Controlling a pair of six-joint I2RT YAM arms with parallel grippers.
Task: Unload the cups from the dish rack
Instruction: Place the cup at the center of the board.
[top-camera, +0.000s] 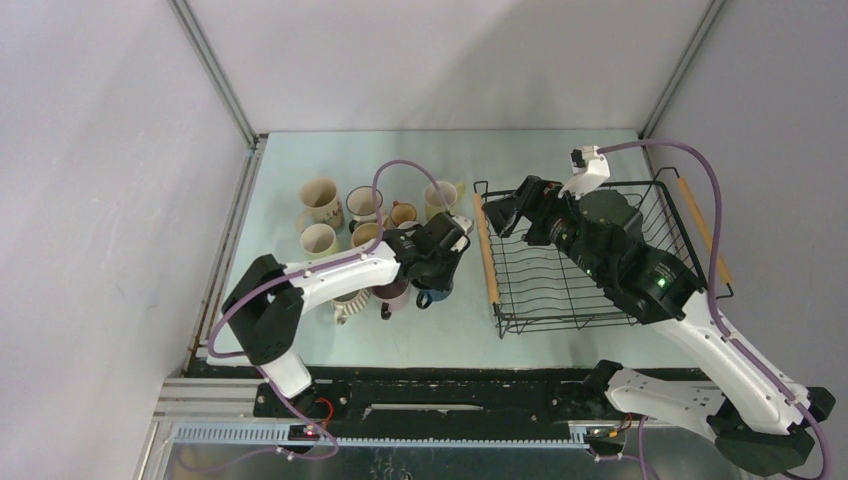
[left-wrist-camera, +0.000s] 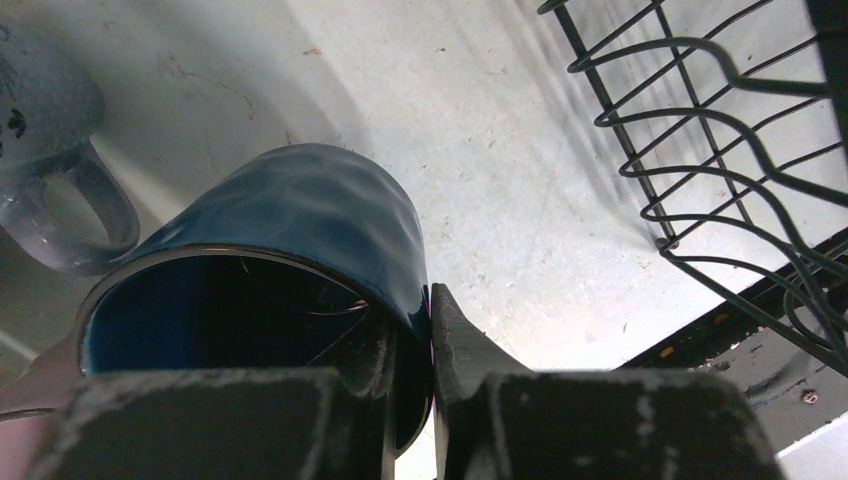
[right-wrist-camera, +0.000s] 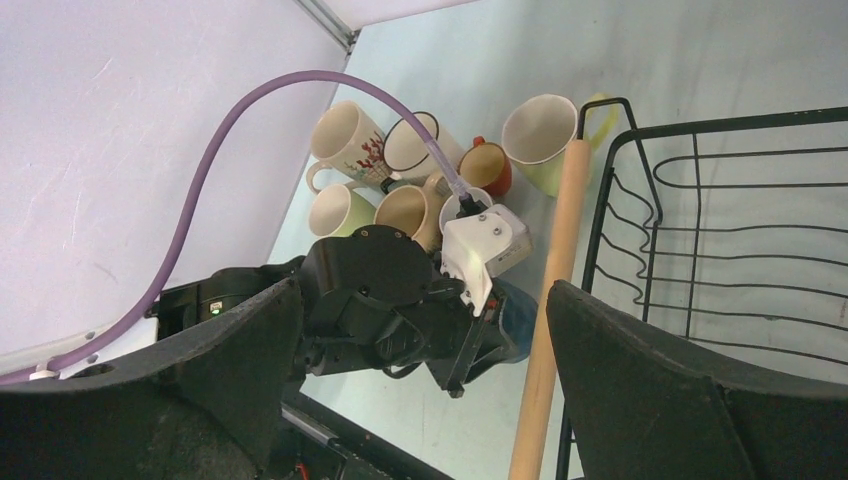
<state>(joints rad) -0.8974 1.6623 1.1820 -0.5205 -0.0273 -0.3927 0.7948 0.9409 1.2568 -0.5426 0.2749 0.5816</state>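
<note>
I've got the pale green table (top-camera: 560, 155) filling the top view. The dish rack (top-camera: 545, 280) sits on its right half, black wire with a wooden rod handle (top-camera: 487, 250) along its left side.

My right arm reaches over the rack. The right gripper (top-camera: 510, 215) hangs above the rack's left end with its fingers (right-wrist-camera: 620, 350) spread wide and nothing between them.

The cups (top-camera: 345, 215) stand in a cluster left of the rack, out on the table. There's a cream printed one (top-camera: 320, 198) at the far left, a pale yellow-green one (top-camera: 440, 197) nearest the rod handle and an orange-red one (top-camera: 403, 213) just beside it. A mauve-pink mug (top-camera: 392, 295) and a cream ribbed mug (top-camera: 347, 308) sit at the near edge of the group.

My left arm stretches across that near edge. The left gripper (left-wrist-camera: 425, 340) is nearly closed and pinching the wall of the dark blue mug (left-wrist-camera: 300, 215). On the left wrist view, one finger (left-wrist-camera: 365, 350) is inside the rim and the other is pressed against the outside. The mug is tilted, with its mouth towards the camera.

From above, the blue mug lies between the mauve-pink mug and the rod handle, outside the rack. I can't tell whether its base touches the table. A grey mug (left-wrist-camera: 40, 110) stands nearby, apart from the blue one.
</note>
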